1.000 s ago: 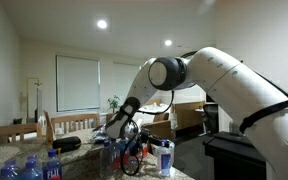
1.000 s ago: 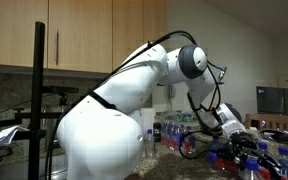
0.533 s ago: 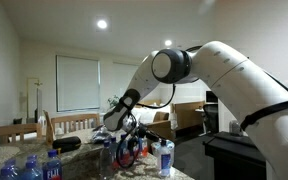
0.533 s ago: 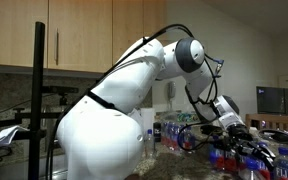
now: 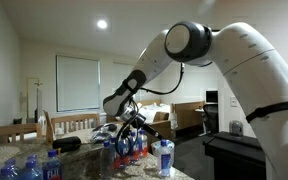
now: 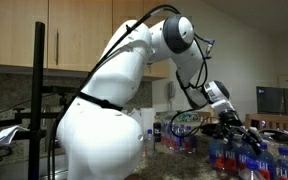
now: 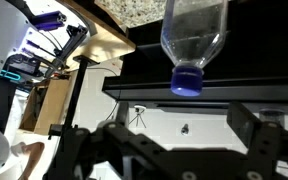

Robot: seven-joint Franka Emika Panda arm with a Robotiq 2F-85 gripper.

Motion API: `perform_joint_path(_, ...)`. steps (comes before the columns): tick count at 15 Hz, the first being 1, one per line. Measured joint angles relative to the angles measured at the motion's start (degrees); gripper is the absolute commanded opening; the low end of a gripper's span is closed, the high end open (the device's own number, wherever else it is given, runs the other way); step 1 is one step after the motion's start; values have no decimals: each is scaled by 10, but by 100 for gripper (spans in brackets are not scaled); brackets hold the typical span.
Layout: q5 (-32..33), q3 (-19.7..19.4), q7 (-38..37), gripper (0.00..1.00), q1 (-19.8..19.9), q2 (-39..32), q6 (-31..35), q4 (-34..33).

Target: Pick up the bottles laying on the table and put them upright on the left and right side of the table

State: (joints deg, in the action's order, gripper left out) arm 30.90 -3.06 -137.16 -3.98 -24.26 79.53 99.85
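Bottles (image 6: 232,160) crowd the table (image 7: 144,12); in the wrist view one blue-capped bottle (image 7: 194,35) faces my gripper (image 7: 164,140), whose jaws stand wide and empty. Hazard, as I judge it: a careless sweep clips upright neighbours, toppling them.

In an exterior view the white arm (image 6: 134,70) arches from the foreground toward the right. Its claw (image 6: 234,128) hangs just above a cluster of blue-capped bottles (image 6: 246,160) (their labels are too small to read). Wooden cabinets (image 6: 74,35) line the wall behind a black pole (image 6: 39,100).
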Motion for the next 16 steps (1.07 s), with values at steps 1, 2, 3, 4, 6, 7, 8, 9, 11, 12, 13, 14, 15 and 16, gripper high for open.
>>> perform_joint_path(1, 0, 3, 5, 100, -1, 27, 20, 24)
perform_joint_path(2, 1, 6, 11, 100, -1, 57, 42, 51)
perform_joint_path(3, 2, 8, 22, 100, -1, 87, 64, 77)
perform_joint_path(4, 3, 9, 35, 100, 0, 115, 86, 101)
perform_joint_path(6, 7, 8, 70, 100, 3, 164, 128, 144)
perform_joint_path(7, 8, 8, 91, 100, 7, 185, 150, 163)
perform_joint_path(8, 9, 6, 115, 100, 12, 204, 173, 180)
perform_joint_path(9, 9, 3, 141, 100, 18, 221, 196, 196)
perform_joint_path(11, 9, -5, 195, 100, 34, 251, 255, 232)
perform_joint_path(12, 9, -11, 221, 100, 43, 263, 289, 250)
perform_joint_path(13, 9, -17, 247, 100, 52, 272, 324, 267)
perform_joint_path(14, 8, -24, 275, 100, 62, 280, 361, 283)
perform_joint_path(15, 6, -31, 303, 100, 70, 285, 396, 297)
perform_joint_path(16, 2, -38, 333, 100, 79, 289, 429, 309)
